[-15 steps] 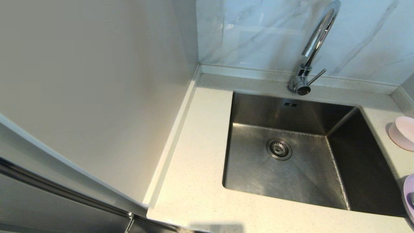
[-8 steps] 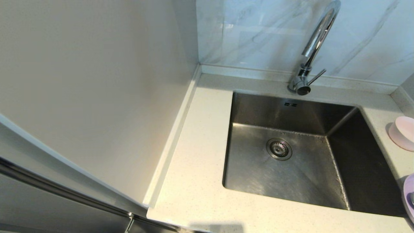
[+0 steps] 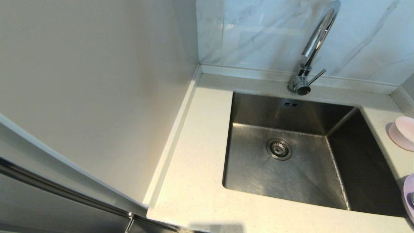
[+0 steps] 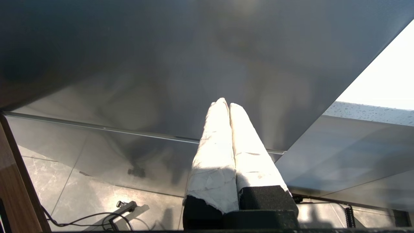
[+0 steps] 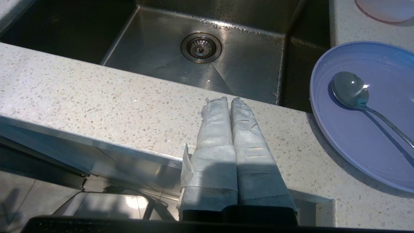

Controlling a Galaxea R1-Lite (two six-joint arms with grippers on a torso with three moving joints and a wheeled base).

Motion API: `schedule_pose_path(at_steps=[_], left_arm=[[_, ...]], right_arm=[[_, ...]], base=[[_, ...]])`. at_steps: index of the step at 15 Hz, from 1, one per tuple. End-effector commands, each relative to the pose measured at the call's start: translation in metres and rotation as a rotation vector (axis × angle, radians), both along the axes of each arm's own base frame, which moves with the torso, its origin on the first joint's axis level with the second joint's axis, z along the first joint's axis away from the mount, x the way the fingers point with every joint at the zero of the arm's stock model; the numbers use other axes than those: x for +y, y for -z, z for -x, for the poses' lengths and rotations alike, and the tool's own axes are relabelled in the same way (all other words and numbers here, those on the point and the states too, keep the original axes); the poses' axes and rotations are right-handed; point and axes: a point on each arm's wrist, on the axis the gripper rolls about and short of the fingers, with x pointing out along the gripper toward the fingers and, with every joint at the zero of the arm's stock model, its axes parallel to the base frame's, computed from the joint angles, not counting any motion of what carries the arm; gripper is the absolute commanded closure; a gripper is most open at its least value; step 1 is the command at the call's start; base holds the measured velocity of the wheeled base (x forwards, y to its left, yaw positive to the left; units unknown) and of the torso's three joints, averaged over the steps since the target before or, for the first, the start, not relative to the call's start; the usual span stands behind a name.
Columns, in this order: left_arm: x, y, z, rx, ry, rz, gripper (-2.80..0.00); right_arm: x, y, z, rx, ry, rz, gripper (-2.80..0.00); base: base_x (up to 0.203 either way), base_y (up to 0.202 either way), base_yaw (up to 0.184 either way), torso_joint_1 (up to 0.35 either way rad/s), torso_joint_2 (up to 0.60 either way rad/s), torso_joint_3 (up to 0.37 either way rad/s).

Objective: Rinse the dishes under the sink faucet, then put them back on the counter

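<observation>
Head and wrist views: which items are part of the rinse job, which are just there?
Job:
- round lavender plate, on the counter
- thin silver metal spoon, lying on that plate
- pale pink round bowl
- chrome gooseneck faucet
- stainless-steel sink
- speckled off-white counter

Just there:
- marbled wall panel
- black cable on the floor

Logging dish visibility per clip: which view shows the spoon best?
Right wrist view: the spoon lies in plain sight on the plate, bowl and handle visible. Head view catches only a sliver of it at the frame edge. Left wrist view shows none.
</observation>
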Motion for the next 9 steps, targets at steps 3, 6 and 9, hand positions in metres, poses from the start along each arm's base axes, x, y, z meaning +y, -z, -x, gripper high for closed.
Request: schedule_pose_path(at_steps=[3, 6, 9], left_arm=[[0.0000, 0.0000, 0.0000, 0.000, 0.000, 0.000, 0.00], [0.0000, 0.0000, 0.0000, 0.000, 0.001, 0.000, 0.00], [0.0000, 0.0000, 0.0000, 0.000, 0.001, 0.000, 0.00]], right_arm=[[0.0000, 0.0021, -0.0007, 0.009, 0.000, 0.001, 0.00], [0.0000, 0.0021, -0.0007, 0.009, 0.000, 0.001, 0.00], [0.0000, 0.0021, -0.0007, 0.009, 0.000, 0.001, 0.00]], base=[[0.000, 0.000, 0.000, 0.000, 0.00, 0.000], [0.000, 0.000, 0.000, 0.000, 0.00, 0.000], [0.000, 0.000, 0.000, 0.000, 0.00, 0.000]])
